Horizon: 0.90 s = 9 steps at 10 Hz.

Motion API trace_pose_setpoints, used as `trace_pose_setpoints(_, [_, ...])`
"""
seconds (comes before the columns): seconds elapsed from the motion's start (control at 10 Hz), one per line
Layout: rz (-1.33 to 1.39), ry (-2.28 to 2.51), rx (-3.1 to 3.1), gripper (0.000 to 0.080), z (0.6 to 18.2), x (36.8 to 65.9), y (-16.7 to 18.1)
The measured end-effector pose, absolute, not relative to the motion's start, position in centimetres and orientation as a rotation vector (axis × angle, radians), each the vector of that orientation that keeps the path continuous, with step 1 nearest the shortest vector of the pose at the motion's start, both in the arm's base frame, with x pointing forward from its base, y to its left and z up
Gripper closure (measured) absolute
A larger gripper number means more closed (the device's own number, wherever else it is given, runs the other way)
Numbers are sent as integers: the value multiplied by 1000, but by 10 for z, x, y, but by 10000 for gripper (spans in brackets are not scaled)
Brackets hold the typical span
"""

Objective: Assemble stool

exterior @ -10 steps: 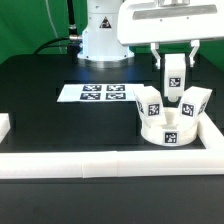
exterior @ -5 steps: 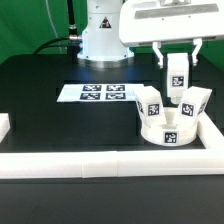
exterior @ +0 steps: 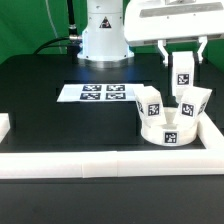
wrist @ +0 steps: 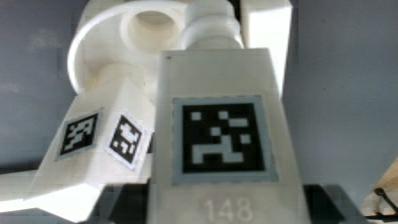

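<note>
The pincer [exterior: 181, 66] is clamped on the third leg [exterior: 182, 76], holding it up above the round seat [exterior: 169, 131] (two legs [exterior: 152, 104] already stand in it). I think it must come down straight into the last empty hole.

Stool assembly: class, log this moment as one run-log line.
pincer: shut on third leg, lifted | seat: on table, two legs in sockets | marker board: flat
</note>
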<state>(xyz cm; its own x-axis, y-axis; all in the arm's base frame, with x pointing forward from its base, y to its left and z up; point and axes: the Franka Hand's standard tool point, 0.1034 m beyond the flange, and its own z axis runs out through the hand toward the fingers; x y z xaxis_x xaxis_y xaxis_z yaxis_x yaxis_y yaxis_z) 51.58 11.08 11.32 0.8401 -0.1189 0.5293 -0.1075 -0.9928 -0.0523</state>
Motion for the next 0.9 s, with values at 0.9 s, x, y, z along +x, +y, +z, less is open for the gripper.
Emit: trace_pose_setpoints(0.9, [-888,113,-3024,462,111,527,98])
